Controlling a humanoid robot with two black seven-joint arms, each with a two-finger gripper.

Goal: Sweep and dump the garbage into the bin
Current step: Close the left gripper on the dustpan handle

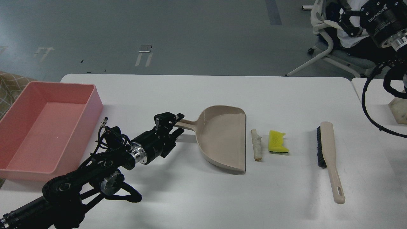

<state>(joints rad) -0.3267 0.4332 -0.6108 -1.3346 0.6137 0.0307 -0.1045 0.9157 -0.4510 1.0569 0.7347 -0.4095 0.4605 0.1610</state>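
The garbage lies right of centre on the white table: a pale beige crust-like wedge (256, 144) and a yellow sponge piece (277, 141). Just left of them is a beige dustpan (222, 136), its straight edge facing the wedge. My left gripper (173, 124) is shut on the end of the dustpan handle (189, 124). The pink bin (95, 101) stands at the table's left edge, with nothing in it. My right gripper (348, 20) is held high at the top right, far from the table; its fingers are dark and hard to tell apart.
A beige brush (327, 149) with black bristles lies right of the sponge, handle toward me. A white chair (330, 54) stands behind the table's right end. A second table (375, 92) at the right carries a pale block (399, 109).
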